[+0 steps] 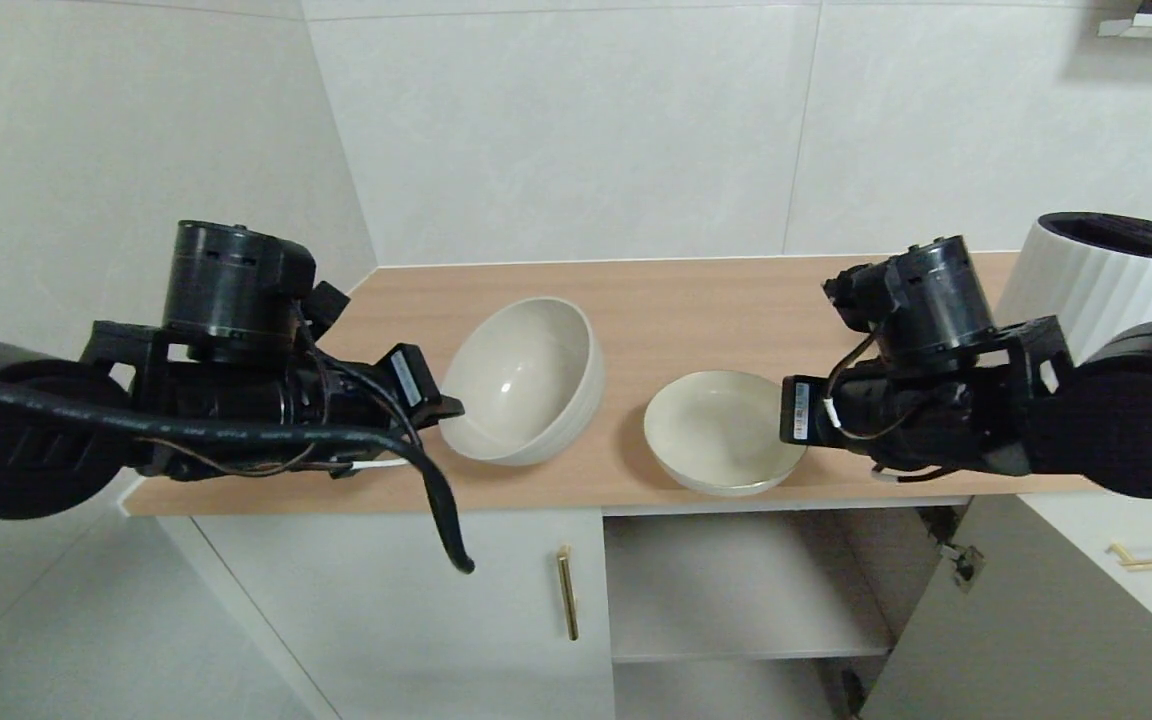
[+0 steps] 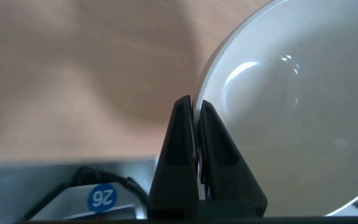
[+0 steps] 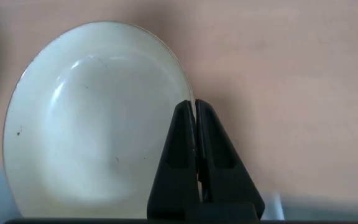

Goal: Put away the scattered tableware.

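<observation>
Wooden counter (image 1: 696, 310) bears two bowls. Directly above the open cabinet (image 1: 736, 590), the shallow bowl (image 1: 721, 430) has its rim clamped by the right gripper (image 3: 194, 107). Up-left of the cabinet, the left gripper (image 2: 194, 107) pinches the tilted deep bowl (image 1: 526, 380). These rim grips probably suit shelving both.

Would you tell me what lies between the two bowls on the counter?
Bare counter separates the deep bowl from the shallow bowl, per the head view.
</observation>
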Available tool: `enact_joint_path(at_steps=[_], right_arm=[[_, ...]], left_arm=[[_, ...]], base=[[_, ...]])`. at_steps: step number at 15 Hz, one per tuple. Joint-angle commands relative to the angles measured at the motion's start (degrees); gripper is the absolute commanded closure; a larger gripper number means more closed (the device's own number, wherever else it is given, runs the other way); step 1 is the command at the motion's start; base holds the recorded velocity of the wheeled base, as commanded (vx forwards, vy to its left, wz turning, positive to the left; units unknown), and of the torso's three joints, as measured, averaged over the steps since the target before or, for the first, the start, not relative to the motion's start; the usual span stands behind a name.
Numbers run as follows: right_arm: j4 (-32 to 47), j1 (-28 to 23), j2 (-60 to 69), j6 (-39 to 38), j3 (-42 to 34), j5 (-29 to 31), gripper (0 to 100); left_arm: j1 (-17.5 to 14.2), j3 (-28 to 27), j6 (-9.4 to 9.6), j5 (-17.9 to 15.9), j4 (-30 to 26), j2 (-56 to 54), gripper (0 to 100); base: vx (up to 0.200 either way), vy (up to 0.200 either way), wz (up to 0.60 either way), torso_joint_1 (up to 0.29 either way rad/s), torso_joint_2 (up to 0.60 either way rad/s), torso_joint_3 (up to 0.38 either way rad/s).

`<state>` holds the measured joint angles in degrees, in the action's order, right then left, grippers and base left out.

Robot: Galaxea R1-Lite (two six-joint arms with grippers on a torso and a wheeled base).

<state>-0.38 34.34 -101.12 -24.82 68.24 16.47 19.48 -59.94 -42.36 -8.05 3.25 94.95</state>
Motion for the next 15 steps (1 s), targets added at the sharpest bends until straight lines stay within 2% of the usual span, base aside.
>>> enact_joint_path(at_steps=[1,3,4,5,6,7,8,10,14,15], right_arm=[[3.19,1.61,10.07,-0.23,-3.64,-4.16,100],[6.18,2.40,13.93,-0.14,-5.31,-4.78,100],[10.05,4.42,17.80,-0.05,-7.51,-5.04,100],[11.28,5.03,18.59,-0.05,-8.39,-5.31,100],[11.98,5.47,19.65,0.12,-11.03,-5.57,100],[11.89,5.47,19.73,0.21,-12.34,-6.27,100],[11.89,5.47,19.56,0.30,-12.78,-6.89,100],[11.80,5.47,19.47,0.39,-14.45,-6.89,100],[11.80,5.47,18.06,0.30,-14.81,-6.80,100],[11.80,5.47,17.62,0.30,-14.81,-6.71,100]], left_arm=[[0.03,6.42,3.43,0.05,0.00,-8.56,100],[0.03,9.49,5.27,-0.04,0.00,-12.51,100],[0.03,11.25,8.35,-0.04,-0.71,-15.94,100],[0.21,11.60,10.11,-0.04,-1.94,-16.91,100],[0.47,12.22,16.35,-0.04,-7.03,-19.19,100],[0.47,12.22,18.72,-0.13,-9.67,-20.16,100],[1.09,12.30,19.33,-0.22,-11.08,-20.77,100],[2.40,12.57,19.42,-0.22,-11.52,-20.77,100],[2.67,12.74,19.42,-0.22,-11.52,-19.37,100],[2.67,12.74,19.42,-0.13,-11.52,-19.28,100]], base=[[0.000,0.000,0.00,0.000,0.00,0.000],[0.000,0.000,0.00,0.000,0.00,0.000],[0.000,0.000,0.00,0.000,0.00,0.000],[0.000,0.000,0.00,0.000,0.00,0.000],[0.000,0.000,0.00,0.000,0.00,0.000],[0.000,0.000,0.00,0.000,0.00,0.000],[0.000,0.000,0.00,0.000,0.00,0.000],[0.000,0.000,0.00,0.000,0.00,0.000],[0.000,0.000,0.00,0.000,0.00,0.000],[-0.200,0.000,0.00,-0.002,0.00,0.002]])
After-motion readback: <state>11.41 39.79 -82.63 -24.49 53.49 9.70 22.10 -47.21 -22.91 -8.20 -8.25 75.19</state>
